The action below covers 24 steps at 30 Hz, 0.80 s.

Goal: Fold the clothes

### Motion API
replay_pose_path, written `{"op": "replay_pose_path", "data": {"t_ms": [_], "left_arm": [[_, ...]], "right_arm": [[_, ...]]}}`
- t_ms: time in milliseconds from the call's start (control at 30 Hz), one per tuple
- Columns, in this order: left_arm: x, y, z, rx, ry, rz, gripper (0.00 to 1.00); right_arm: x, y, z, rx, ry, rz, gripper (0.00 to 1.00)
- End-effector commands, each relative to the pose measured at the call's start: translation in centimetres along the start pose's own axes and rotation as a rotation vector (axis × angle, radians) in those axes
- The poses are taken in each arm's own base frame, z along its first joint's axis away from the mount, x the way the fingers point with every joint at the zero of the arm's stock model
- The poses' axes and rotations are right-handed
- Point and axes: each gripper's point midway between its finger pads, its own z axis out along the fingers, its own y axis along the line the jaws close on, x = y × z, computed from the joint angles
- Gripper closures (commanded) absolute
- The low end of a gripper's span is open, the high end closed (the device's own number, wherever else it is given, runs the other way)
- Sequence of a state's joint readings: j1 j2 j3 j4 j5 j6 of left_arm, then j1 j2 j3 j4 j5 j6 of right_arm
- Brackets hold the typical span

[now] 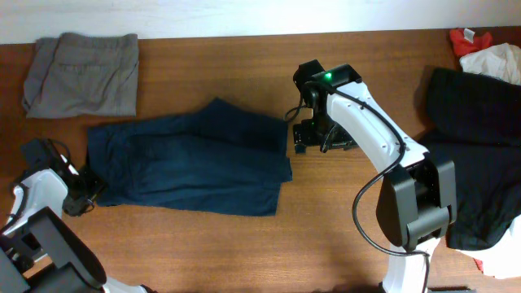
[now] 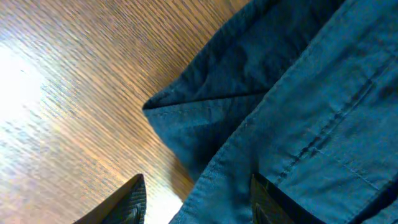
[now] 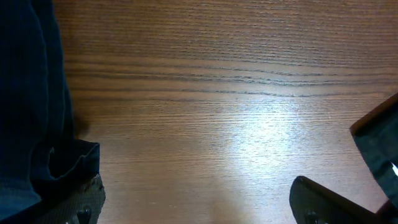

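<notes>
The navy-blue clothes [image 1: 191, 163] lie spread flat in the middle of the wooden table. My left gripper [image 1: 77, 195] is open at the garment's left edge. In the left wrist view one finger rests on the bare wood and the other on the blue cloth [image 2: 298, 112], with the hem edge between them [image 2: 196, 205]. My right gripper [image 1: 303, 138] is open beside the garment's right edge. In the right wrist view the open fingers [image 3: 196, 205] span bare wood, with a dark blue corner [image 3: 37, 143] by the left finger.
A grey folded garment [image 1: 81, 73] lies at the back left. A big black garment [image 1: 480, 155] covers the right side, with white [image 1: 496, 61] and red [image 1: 468, 38] cloth behind it. Bare wood [image 1: 244, 252] runs along the front.
</notes>
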<state>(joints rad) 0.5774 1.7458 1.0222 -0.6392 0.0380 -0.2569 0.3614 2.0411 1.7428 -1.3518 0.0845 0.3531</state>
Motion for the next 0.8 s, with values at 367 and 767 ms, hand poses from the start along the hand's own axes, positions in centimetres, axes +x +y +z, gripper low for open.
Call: {"op": "replay_pose_path", "data": {"t_ms": [367, 767], "left_arm": [[2.0, 0.1, 2.3, 0.000, 0.100, 0.004, 0.92], [1.8, 1.2, 2.1, -0.064, 0.086, -0.039, 0.99]], "right_arm": [[-1.1, 0.2, -0.7, -0.025, -0.065, 0.001, 0.02], [-2.5, 5.1, -1.5, -0.288, -0.107, -0.088, 0.02]]}}
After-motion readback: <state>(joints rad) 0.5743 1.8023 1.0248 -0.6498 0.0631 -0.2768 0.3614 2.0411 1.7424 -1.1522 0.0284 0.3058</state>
